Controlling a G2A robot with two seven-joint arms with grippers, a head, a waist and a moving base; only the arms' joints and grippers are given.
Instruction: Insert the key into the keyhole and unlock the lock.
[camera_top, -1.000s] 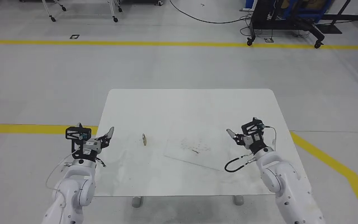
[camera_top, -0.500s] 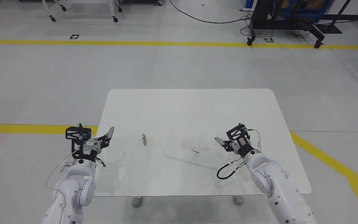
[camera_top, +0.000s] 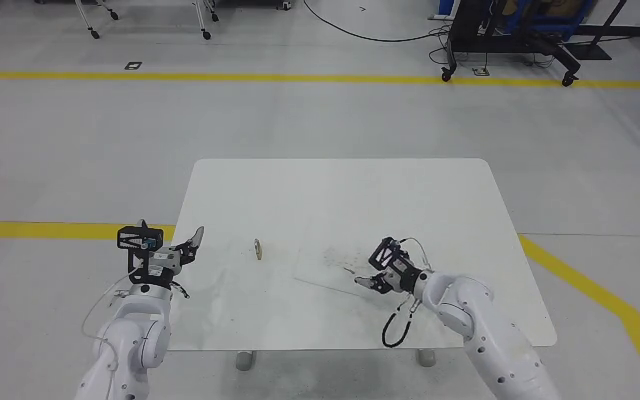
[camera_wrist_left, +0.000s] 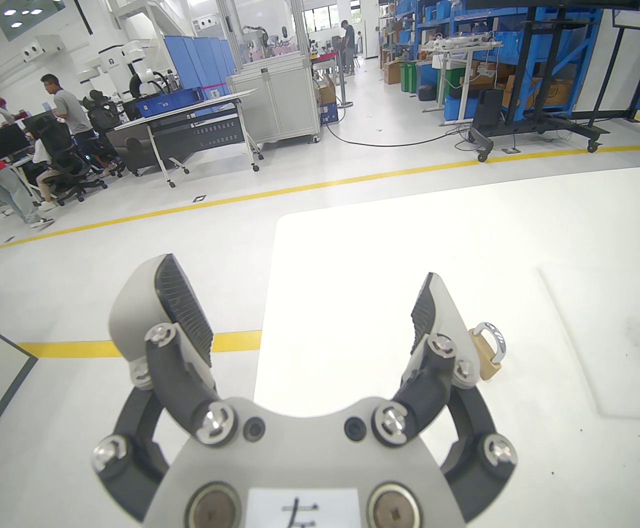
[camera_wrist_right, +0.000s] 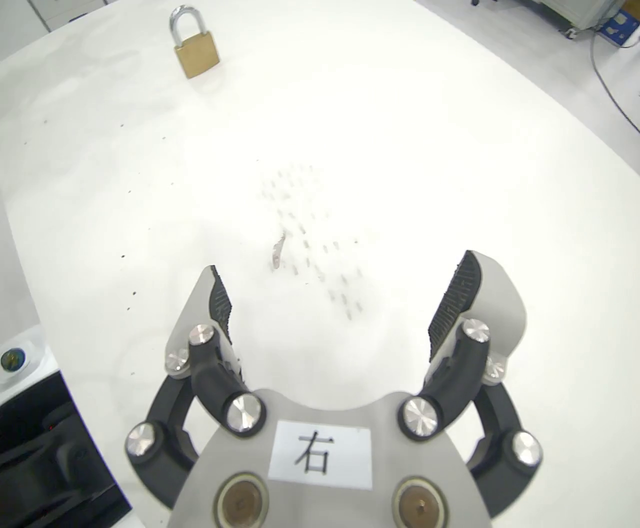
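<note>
Hovering released just short of the key (camera_wrist_right: 277, 250), right end effector (camera_wrist_right: 340, 272) looks at pickup step, next needing lowering and pinching; left end effector (camera_wrist_left: 300, 274) released near lock (camera_wrist_left: 486, 350).

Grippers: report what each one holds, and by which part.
Nothing is held. The left gripper and right gripper both have open, empty jaws. The key lies loose on the table, and so does the lock.
</note>
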